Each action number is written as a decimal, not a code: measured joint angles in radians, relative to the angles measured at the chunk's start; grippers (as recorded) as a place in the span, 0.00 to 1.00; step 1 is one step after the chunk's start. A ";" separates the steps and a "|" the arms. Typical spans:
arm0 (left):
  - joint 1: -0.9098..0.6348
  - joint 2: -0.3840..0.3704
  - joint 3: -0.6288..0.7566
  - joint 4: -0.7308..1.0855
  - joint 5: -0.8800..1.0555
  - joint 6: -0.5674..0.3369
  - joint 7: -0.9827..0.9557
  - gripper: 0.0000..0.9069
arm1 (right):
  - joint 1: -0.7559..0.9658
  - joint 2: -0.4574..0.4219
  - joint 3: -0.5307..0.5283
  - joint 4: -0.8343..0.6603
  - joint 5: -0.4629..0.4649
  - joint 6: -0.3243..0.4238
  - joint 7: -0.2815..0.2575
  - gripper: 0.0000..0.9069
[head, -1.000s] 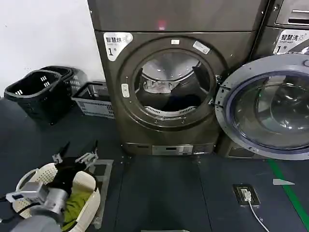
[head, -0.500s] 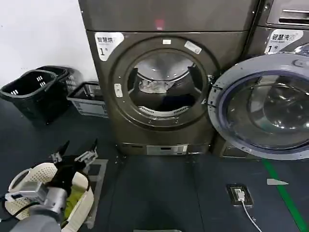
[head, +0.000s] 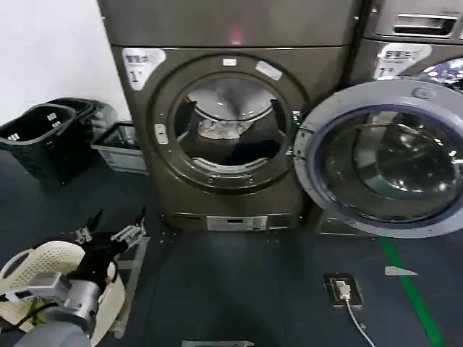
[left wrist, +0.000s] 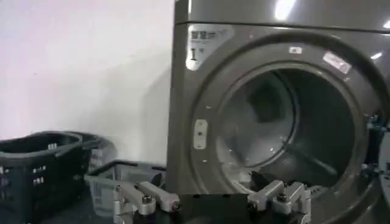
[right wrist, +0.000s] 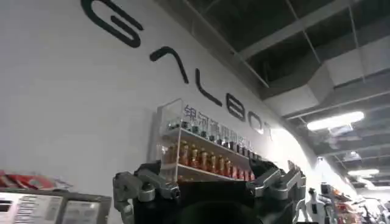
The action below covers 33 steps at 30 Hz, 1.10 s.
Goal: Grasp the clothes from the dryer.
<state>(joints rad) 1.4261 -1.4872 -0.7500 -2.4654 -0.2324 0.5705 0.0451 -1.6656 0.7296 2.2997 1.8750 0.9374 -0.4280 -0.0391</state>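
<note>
1. Inside the dryer (head: 228,130) the clothes are partly hidden: a whitish-grey garment (head: 219,129) shows at the back left of the drum, and a dark blue one (head: 249,152) lies low at the right, its edges lost in the drum's shadow. In the left wrist view the lower drum is blocked by the gripper, so no garment can be made out there.
2. The drum mouth faces the robot squarely. The silver-rimmed door (head: 383,155) stands swung open to the right, its glass turned toward the camera. The whitish garment lies stretched roughly side to side.
3. The left gripper (head: 114,230) hovers low at the left, above a cream basket (head: 29,264), well short of the dryer, fingers spread apart and holding nothing.
4. The right gripper (right wrist: 207,182) points up toward a wall with lettering, fingers apart and empty.
5. Compared with 1 second ago, the dryer sits farther left in the head view, and the green cloth seen in the cream basket then is no longer visible.
6. 2 black baskets (head: 40,137) and a grey crate (head: 119,148) stand left of the dryer.
</note>
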 measured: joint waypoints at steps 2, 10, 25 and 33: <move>0.001 0.000 0.000 -0.002 0.000 -0.002 0.001 1.00 | 0.000 0.000 0.000 0.000 0.000 0.000 0.000 1.00; 0.003 0.001 0.000 -0.005 -0.001 -0.003 0.006 1.00 | 0.001 0.000 -0.003 0.001 0.000 0.004 -0.002 1.00; 0.001 -0.001 0.003 -0.003 -0.002 -0.010 0.010 1.00 | 0.001 0.006 -0.008 0.003 0.005 0.031 -0.003 1.00; -0.004 0.002 0.003 -0.002 -0.002 -0.029 0.017 1.00 | -0.001 0.009 -0.009 0.010 0.013 0.046 -0.017 1.00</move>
<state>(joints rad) 1.4223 -1.4855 -0.7468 -2.4670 -0.2343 0.5419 0.0625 -1.6665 0.7388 2.2912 1.8850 0.9499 -0.3821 -0.0556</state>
